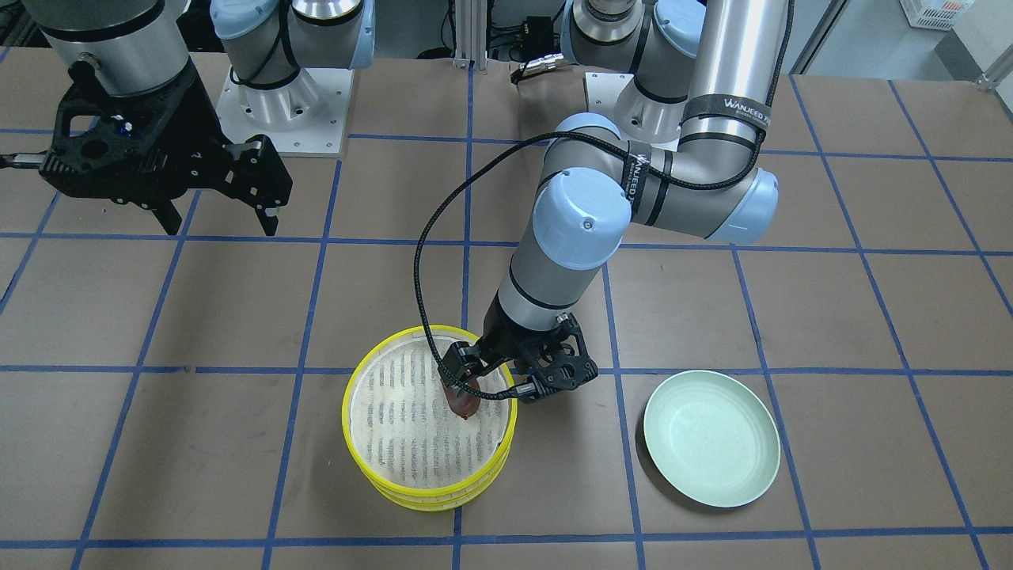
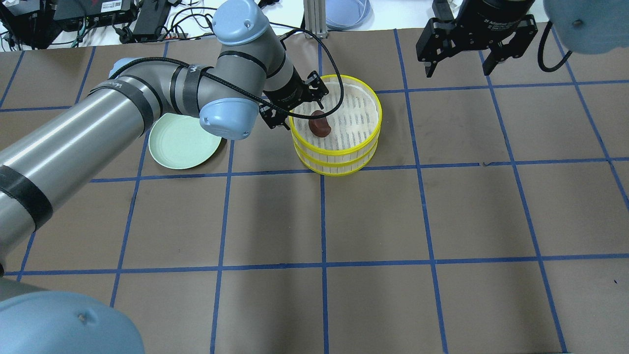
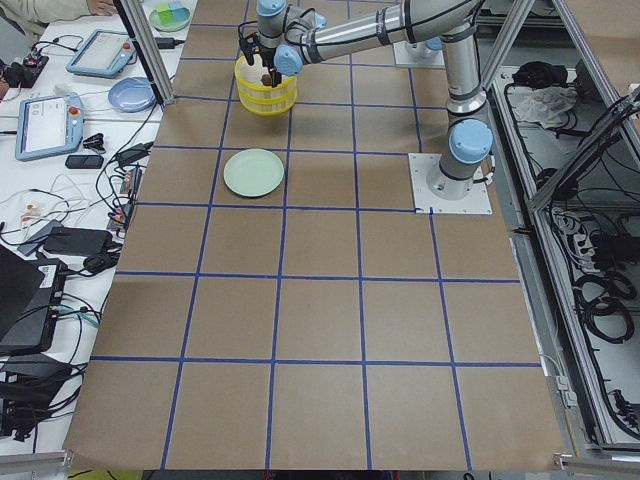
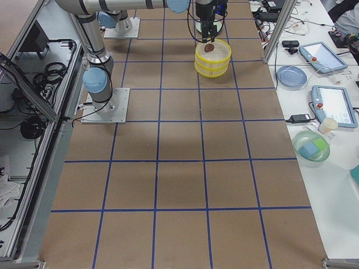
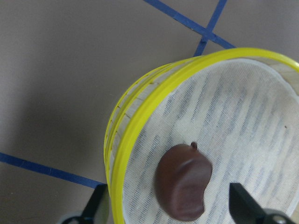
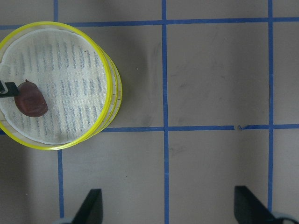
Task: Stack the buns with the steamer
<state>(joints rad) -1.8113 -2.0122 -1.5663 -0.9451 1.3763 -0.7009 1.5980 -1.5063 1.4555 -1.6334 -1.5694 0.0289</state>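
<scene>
The steamer (image 1: 354, 380) stands as two yellow-rimmed tiers stacked one on the other; it also shows in the overhead view (image 2: 339, 152). The dark reddish-brown bun (image 1: 465, 405) lies on the top tier's white mesh (image 5: 243, 116), near the rim. My left gripper (image 1: 475, 388) hangs low over the top tier, open, with a finger on each side of the brown bun (image 5: 183, 186) and a gap to both. The cream-white bun is hidden. My right gripper (image 2: 459, 69) is open and empty, held high and apart from the steamer (image 6: 110, 70).
A plain pale green plate (image 1: 711, 451) lies empty on the brown paper beside the steamer, under my left forearm in the overhead view (image 2: 182, 142). Blue tape lines grid the table. Operators' tablets, bowls and cables lie beyond the table's far edge.
</scene>
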